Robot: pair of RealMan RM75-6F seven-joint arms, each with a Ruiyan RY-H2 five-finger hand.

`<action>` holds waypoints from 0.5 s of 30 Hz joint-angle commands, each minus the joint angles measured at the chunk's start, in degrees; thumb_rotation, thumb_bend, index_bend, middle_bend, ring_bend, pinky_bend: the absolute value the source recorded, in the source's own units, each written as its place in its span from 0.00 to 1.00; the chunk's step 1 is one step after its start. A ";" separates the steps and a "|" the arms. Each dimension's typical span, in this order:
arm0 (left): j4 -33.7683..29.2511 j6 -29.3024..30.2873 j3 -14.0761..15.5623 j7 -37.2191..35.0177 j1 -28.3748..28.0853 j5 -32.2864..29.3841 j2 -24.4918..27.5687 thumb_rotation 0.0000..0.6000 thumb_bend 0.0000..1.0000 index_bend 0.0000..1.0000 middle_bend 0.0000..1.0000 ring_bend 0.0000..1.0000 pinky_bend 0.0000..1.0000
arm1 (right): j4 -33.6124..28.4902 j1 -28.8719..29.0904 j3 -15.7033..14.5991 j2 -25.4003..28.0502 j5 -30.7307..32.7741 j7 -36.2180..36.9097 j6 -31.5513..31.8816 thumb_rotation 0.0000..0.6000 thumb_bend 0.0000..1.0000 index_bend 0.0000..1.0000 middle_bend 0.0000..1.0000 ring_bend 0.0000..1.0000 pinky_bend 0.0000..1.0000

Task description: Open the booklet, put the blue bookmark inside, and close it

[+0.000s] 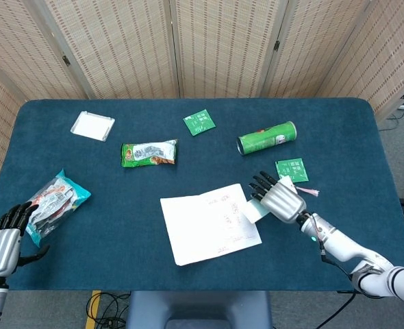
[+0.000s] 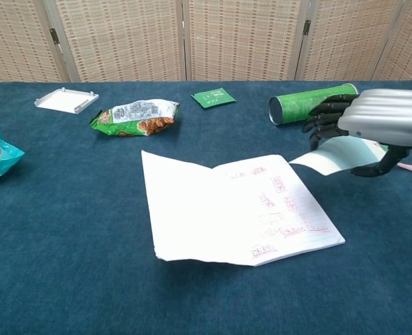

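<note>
While the right hand (image 1: 279, 199) grips the bookmark (image 2: 335, 154) beside the open booklet (image 1: 210, 222), the green tube (image 1: 266, 138) lies behind.

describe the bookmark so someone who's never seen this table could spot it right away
Start at the open white booklet in the middle of the blue table. Just off its right edge, the right robot hand holds a pale blue paper strip above the cloth: the bookmark. Unlike the green packets and the green can nearby, it is plain, light-coloured and has a pink tassel.
</note>
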 commanded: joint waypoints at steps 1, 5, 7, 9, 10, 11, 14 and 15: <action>-0.07 0.15 0.03 -0.07 0.14 0.00 0.11 1.00 0.24 0.15 0.11 0.09 0.16 | -2.23 2.62 -0.61 1.73 -4.13 -1.13 1.06 1.00 0.26 0.38 0.14 0.01 0.06; -0.24 0.48 0.15 -0.16 0.45 0.01 0.32 1.00 0.24 0.15 0.11 0.09 0.16 | -0.76 5.63 -1.90 1.50 -9.97 -0.83 1.66 1.00 0.25 0.38 0.14 0.01 0.06; -0.35 0.64 0.18 -0.24 0.58 0.06 0.42 1.00 0.24 0.15 0.11 0.09 0.16 | 1.19 7.24 -2.89 0.81 -13.28 0.09 2.43 1.00 0.24 0.38 0.14 0.01 0.06; -0.42 0.79 0.25 -0.26 0.73 0.10 0.51 1.00 0.24 0.15 0.11 0.09 0.16 | 3.48 8.63 -3.81 0.05 -16.18 1.07 3.47 1.00 0.24 0.38 0.14 0.01 0.06; -0.46 0.85 0.28 -0.27 0.82 0.07 0.55 1.00 0.24 0.15 0.11 0.09 0.16 | 5.37 9.49 -4.34 -0.69 -18.21 1.67 4.74 1.00 0.24 0.38 0.14 0.01 0.06; -0.50 0.90 0.30 -0.29 0.88 0.05 0.59 1.00 0.24 0.15 0.11 0.09 0.16 | 6.94 10.09 -4.71 -1.34 -19.56 2.15 5.68 1.00 0.23 0.38 0.14 0.01 0.06; -0.66 1.02 0.39 -0.27 1.04 0.11 0.70 1.00 0.24 0.15 0.11 0.09 0.16 | 11.81 11.87 -5.78 -3.68 -23.03 4.52 8.70 1.00 0.23 0.38 0.14 0.01 0.06; -0.75 1.07 0.43 -0.23 1.09 0.16 0.75 1.00 0.24 0.15 0.11 0.09 0.16 | 13.69 12.52 -6.18 -4.66 -24.04 5.61 9.67 1.00 0.23 0.38 0.14 0.01 0.06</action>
